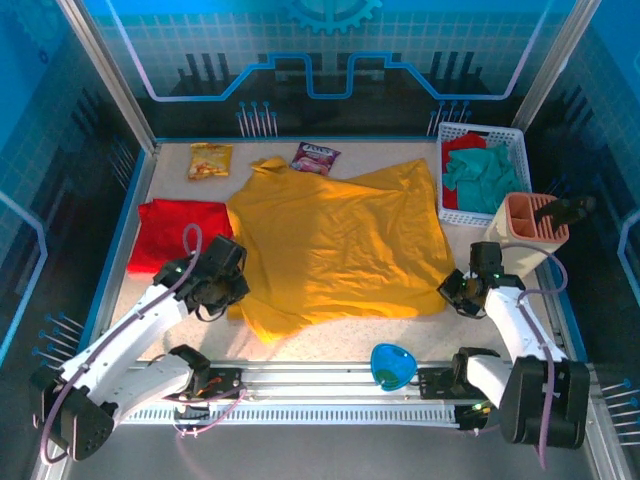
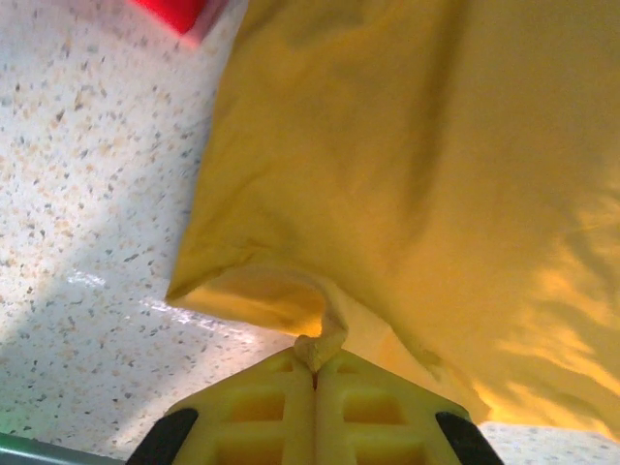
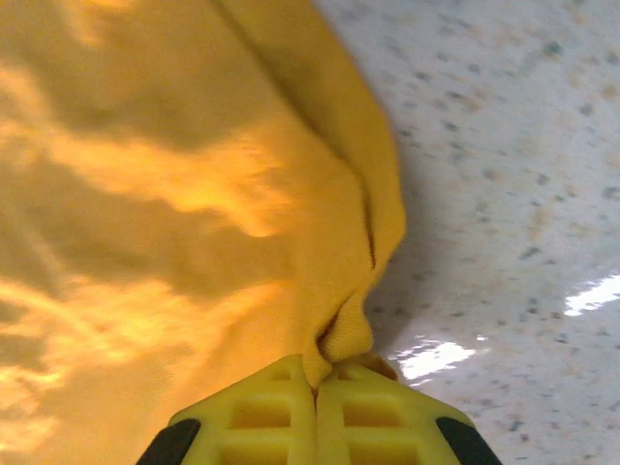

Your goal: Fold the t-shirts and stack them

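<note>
A mustard-yellow t-shirt lies spread over the middle of the table. My left gripper is at its left edge, shut on a pinch of the yellow cloth. My right gripper is at the shirt's right lower corner, shut on a bunched fold of the yellow t-shirt. A folded bright red t-shirt lies flat at the left, just beyond the left gripper; a corner of the red t-shirt shows at the top of the left wrist view.
Two snack packets lie at the back. A white basket with red and teal cloth stands back right, a peach holder in front of it. A blue dish sits at the near rail.
</note>
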